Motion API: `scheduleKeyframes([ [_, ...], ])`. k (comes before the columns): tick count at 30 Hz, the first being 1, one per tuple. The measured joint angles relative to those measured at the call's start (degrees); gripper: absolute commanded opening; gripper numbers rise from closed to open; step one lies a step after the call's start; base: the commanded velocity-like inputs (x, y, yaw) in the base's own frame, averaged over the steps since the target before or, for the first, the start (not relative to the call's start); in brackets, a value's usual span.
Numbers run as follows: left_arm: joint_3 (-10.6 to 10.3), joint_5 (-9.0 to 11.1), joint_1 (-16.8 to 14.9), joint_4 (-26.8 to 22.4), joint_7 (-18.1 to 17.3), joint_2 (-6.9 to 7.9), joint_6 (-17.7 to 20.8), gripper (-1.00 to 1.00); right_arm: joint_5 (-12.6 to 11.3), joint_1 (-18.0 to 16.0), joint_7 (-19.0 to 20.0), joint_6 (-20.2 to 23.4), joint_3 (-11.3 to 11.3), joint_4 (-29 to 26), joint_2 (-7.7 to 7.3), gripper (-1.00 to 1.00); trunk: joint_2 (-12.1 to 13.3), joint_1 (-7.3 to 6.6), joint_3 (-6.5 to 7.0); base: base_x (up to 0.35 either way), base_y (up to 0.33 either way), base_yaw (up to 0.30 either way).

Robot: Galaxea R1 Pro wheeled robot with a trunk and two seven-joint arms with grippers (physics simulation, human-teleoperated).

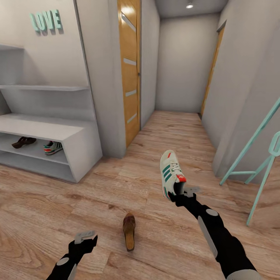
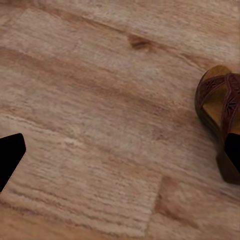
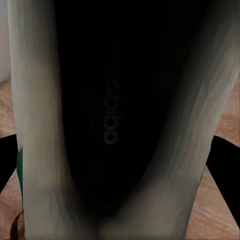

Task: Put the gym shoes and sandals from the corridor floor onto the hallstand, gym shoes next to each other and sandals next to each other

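One gym shoe (image 1: pixel 171 174) is held clear of the corridor floor (image 1: pixel 116 182) by the right pincer (image 1: pixel 181 193), which is clamped at the heel opening; in the right wrist view the shoe's dark interior (image 3: pixel 112 115) is seen between the fingers. The left pincer (image 1: pixel 86 235) is held low over the floor beside the loose sandal (image 1: pixel 129 230); whether it is open or closed cannot be told, and nothing is seen in it. On the hallstand (image 1: pixel 70 134), a second sandal (image 1: pixel 23 142) and a second gym shoe (image 1: pixel 53 147) are already stored on the upper shelf slot, near each other. The hallstand is well apart from the held shoe, so a carry across the floor is judged to be required. Because the shoe is gripped at one end only, it could be swung or dropped during transit. A collision with the slot's upper edge could dislodge it, and careless insertion could displace the stored shoe.
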Motion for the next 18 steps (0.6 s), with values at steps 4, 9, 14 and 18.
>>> scheduleKeyframes([
  [4, -1.19, 0.05, -0.04, -0.09, 1.28, -0.08, -0.05, 1.00, -1.49, -0.24, 0.01, 1.31, -0.07, -1.30, 1.30, -1.00, 0.00, -0.01, 0.00, 0.081, -0.012, 0.000],
  [9, -1.23, 0.07, -0.01, -0.05, 2.73, -0.08, -0.22, 1.00, -3.22, -0.35, 0.07, 2.96, -0.26, -2.93, 1.82, -1.00, 0.00, -0.03, 0.00, 0.226, -0.115, 0.000],
  [14, -1.23, 0.07, -0.02, -0.08, 4.04, -0.11, -0.24, 1.00, -4.98, -0.37, 0.14, 6.24, -0.24, -13.80, 1.57, -1.00, -0.01, -0.04, 0.01, 0.265, -0.154, 0.000],
  [18, -1.22, 0.07, -0.02, -0.12, 4.00, -0.26, -0.29, 1.00, -4.75, -0.35, 0.15, 6.29, -0.22, -13.32, 1.30, -1.00, 0.00, -0.01, 0.00, 0.160, -0.095, 0.000],
])
